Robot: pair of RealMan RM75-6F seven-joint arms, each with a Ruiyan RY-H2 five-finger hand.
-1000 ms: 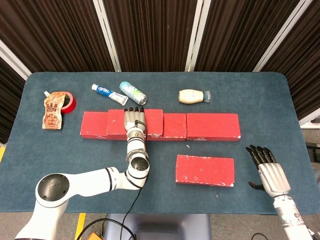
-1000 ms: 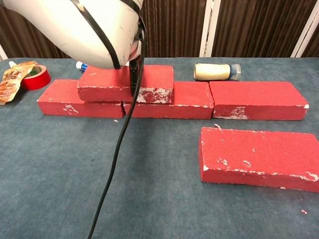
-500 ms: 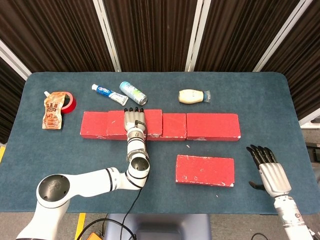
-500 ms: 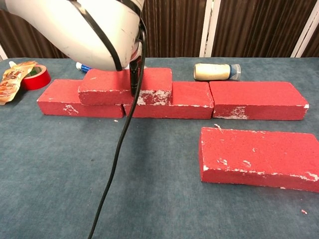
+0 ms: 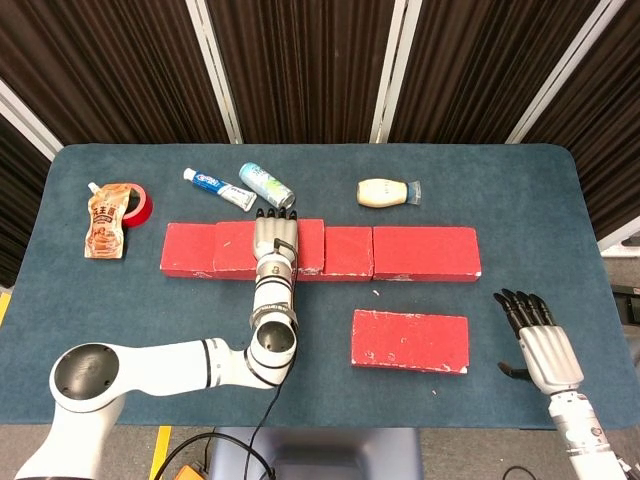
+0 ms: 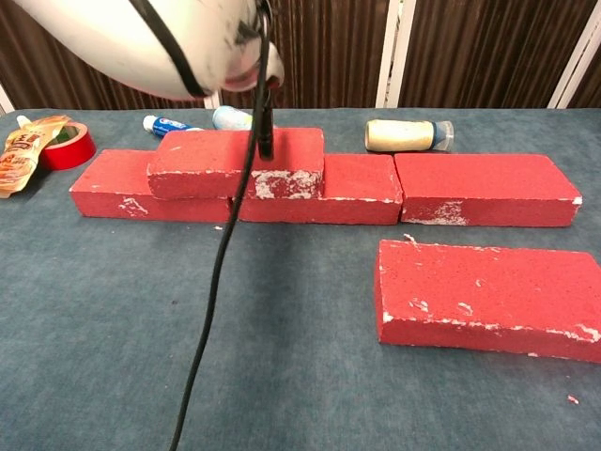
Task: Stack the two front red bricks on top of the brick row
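Observation:
One red brick [image 5: 305, 247] [image 6: 235, 162] lies on top of the brick row [image 5: 425, 253] [image 6: 488, 188], over its left part. My left hand [image 5: 274, 240] lies over this brick with its fingers stretched to the far edge. In the chest view a dark fingertip [image 6: 266, 141] hangs just above the brick's top, off its front face. The other front red brick [image 5: 410, 340] [image 6: 488, 296] lies flat on the table before the row's right half. My right hand [image 5: 540, 345] hovers open to the right of it, holding nothing.
Behind the row lie a toothpaste tube [image 5: 218, 187], a small can [image 5: 266, 186] and a pale bottle [image 5: 388, 192] [image 6: 406, 135]. A sauce pouch [image 5: 105, 226] and a red tape roll [image 5: 137, 203] sit at far left. My left arm [image 6: 141, 38] and its cable [image 6: 221, 272] cross the chest view.
The stacked brick settled flat onto the row. My left arm then rose, and the dark fingertip came up off the brick's front face. The right hand stayed put.

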